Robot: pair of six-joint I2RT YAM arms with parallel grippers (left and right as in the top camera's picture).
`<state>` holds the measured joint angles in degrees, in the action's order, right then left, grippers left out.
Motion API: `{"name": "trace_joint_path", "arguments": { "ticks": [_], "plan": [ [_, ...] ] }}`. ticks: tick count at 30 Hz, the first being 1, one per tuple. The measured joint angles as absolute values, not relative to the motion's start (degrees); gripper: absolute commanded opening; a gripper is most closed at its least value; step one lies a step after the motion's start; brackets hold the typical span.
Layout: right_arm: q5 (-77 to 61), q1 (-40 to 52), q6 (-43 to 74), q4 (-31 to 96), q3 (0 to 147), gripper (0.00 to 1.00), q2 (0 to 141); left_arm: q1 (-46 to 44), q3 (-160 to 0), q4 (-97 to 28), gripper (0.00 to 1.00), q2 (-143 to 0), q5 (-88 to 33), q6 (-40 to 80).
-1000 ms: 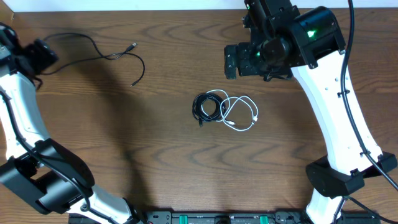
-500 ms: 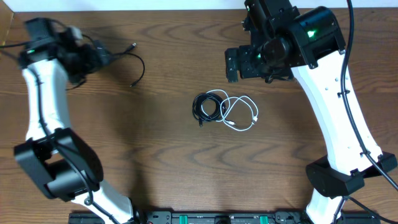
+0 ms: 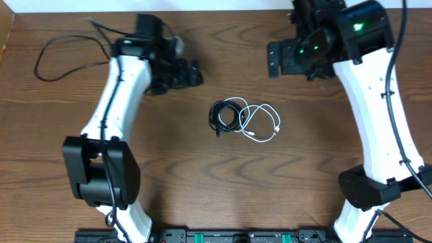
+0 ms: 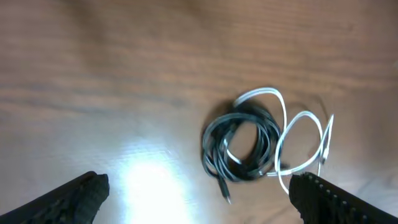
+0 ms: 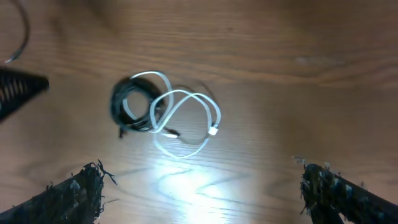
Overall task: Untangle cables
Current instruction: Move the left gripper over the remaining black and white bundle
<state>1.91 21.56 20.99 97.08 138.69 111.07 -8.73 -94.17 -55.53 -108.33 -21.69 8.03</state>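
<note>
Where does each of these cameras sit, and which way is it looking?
Overhead: fixed above the table, looking straight down; shows both arms, the left gripper, the right gripper and the cable bundle.
Left wrist: on the left arm, looking down past its open fingers at the bundle.
Right wrist: on the right arm, looking down past its open fingers at the bundle.
Shared: all three see the bundle.

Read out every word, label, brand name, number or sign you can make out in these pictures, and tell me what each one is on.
None: no text can be read in any view. The black coiled cable and the white cable show no print. The wooden table has no markings. The right arm shows only a green light, no lettering.
</note>
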Motion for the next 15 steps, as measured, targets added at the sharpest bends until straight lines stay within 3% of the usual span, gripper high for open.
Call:
{"name": "trace_joint_path", "arguments": {
  "ticks": [15],
  "plan": [
    [3.3, 18.9, 21.0, 89.5, 120.4, 0.99, 111.2, -25.3, -86.7, -58.2, 0.98, -108.3, -17.5, 14.8]
  ]
}}
